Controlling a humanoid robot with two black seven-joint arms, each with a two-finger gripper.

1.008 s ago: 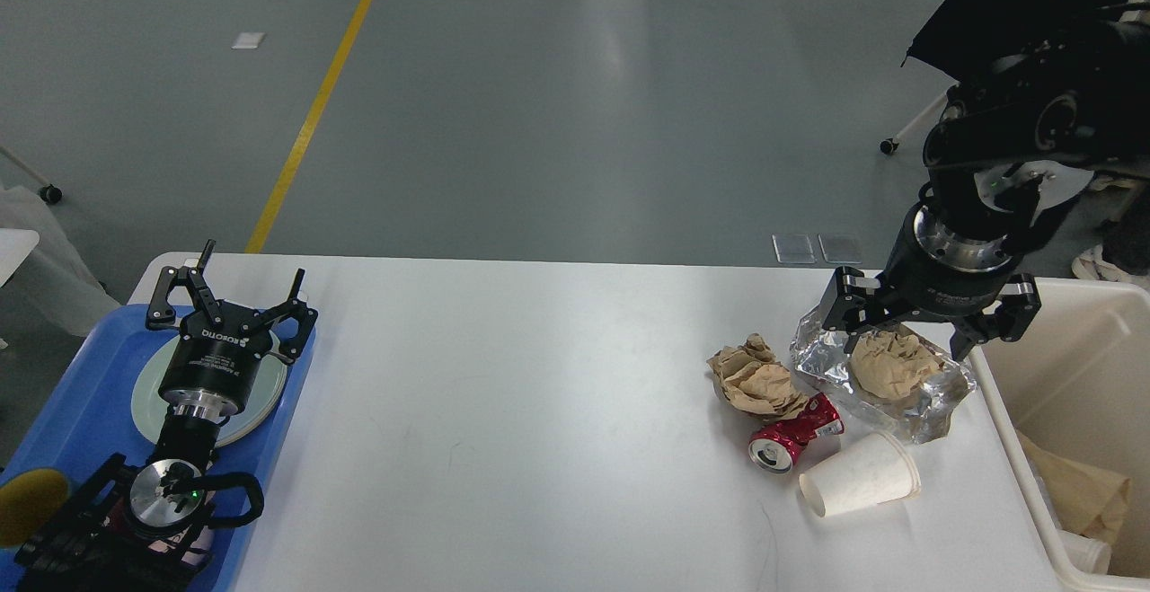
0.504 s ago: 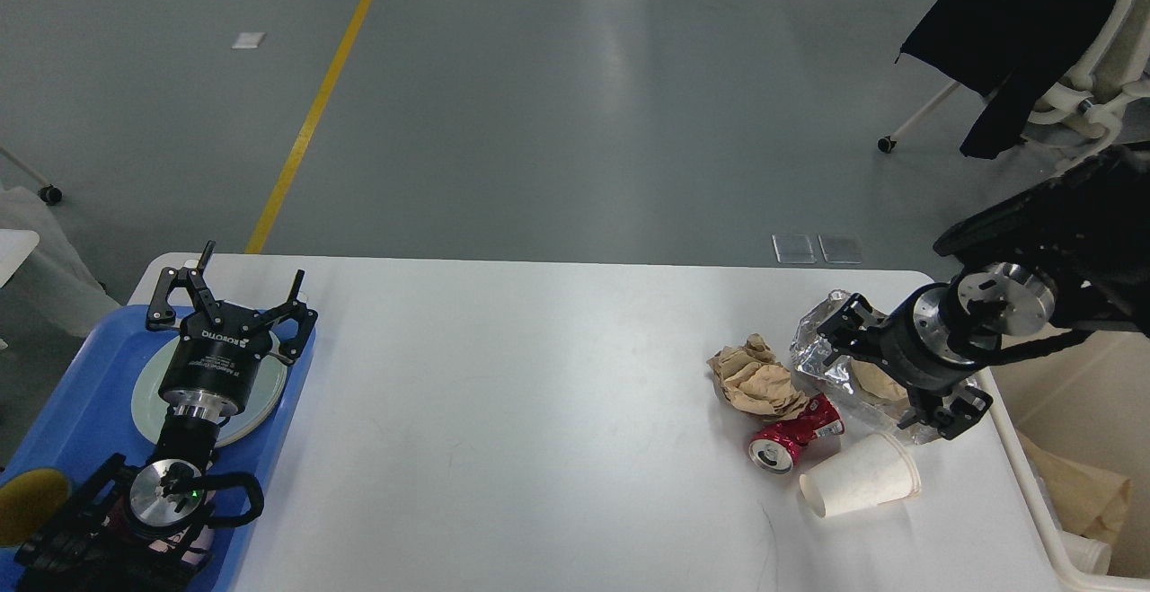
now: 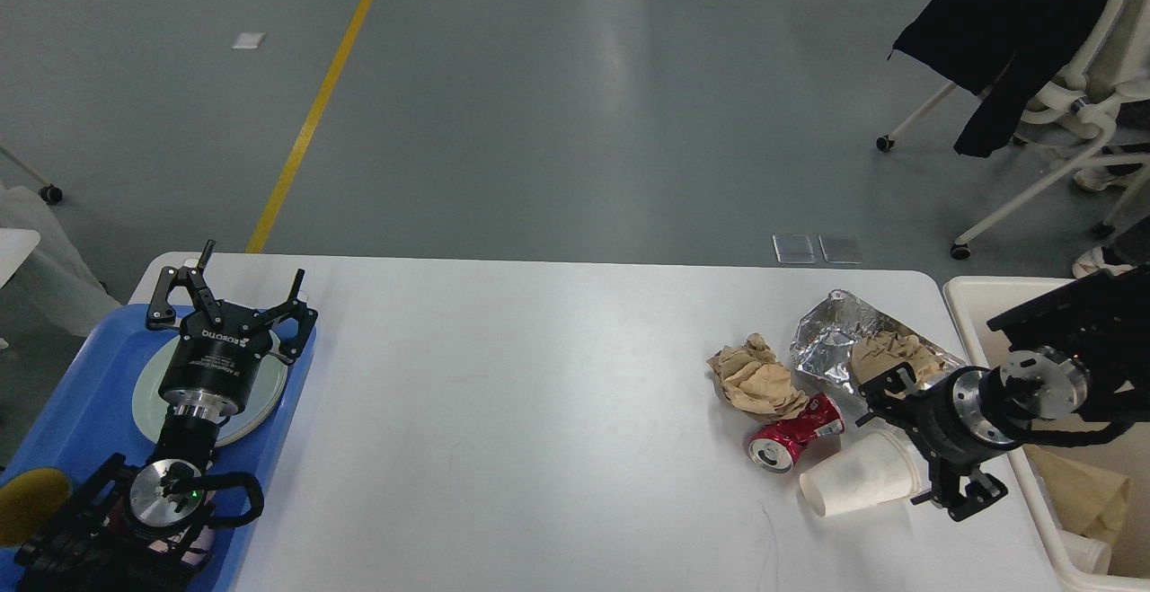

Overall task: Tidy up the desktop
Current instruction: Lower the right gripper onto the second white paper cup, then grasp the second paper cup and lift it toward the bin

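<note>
The white desktop (image 3: 539, 412) holds a cluster of trash at its right end: a crumpled brown paper wad (image 3: 755, 383), a crushed red can (image 3: 791, 437), a silver foil wrapper (image 3: 831, 336) with another brown wad (image 3: 885, 354) on it, and a white paper cup (image 3: 849, 482) lying on its side. My right gripper (image 3: 921, 446) is open and low over the table, its fingers on either side of the cup's rim end. I cannot tell whether it touches the cup. My left gripper (image 3: 229, 300) is open and empty above the blue tray.
A blue tray (image 3: 72, 403) with a pale plate (image 3: 262, 394) sits at the left edge under my left arm. A cream-white bin (image 3: 966, 291) holding brown paper stands beyond the table's right edge. Chairs stand on the floor at the far right.
My right arm has swung down and toward the front right, from above the foil wrapper to the rim end of the paper cup. The left arm has not moved.
</note>
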